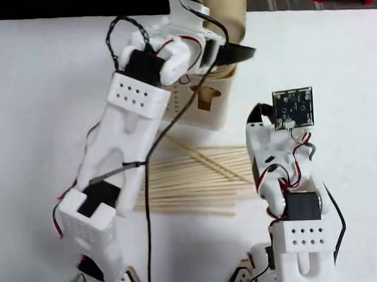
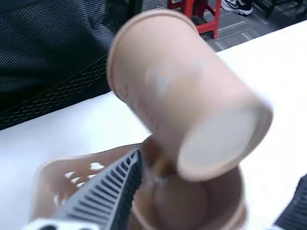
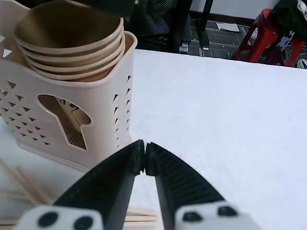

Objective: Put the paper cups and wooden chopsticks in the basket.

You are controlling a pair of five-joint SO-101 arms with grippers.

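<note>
Your left gripper [image 1: 228, 45] is clamped on a paper cup [image 1: 229, 9] above the basket [image 1: 202, 108] at the table's [image 1: 39, 73] far edge. The chopsticks [image 1: 197, 178] lie loose on the table just beside the basket, on its near side. From the left wrist, that cup hangs tilted over the stacked cups [image 2: 187, 201] nested in the basket. From the right wrist, your right gripper [image 3: 145, 160] has its tips pressed together on nothing, near the basket's wall.

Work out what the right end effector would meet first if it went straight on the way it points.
Likely only the bare table: the right end effector, shut, points just past the basket. The basket stands close beside that line, so a graze is possible; depth is unclear.
</note>
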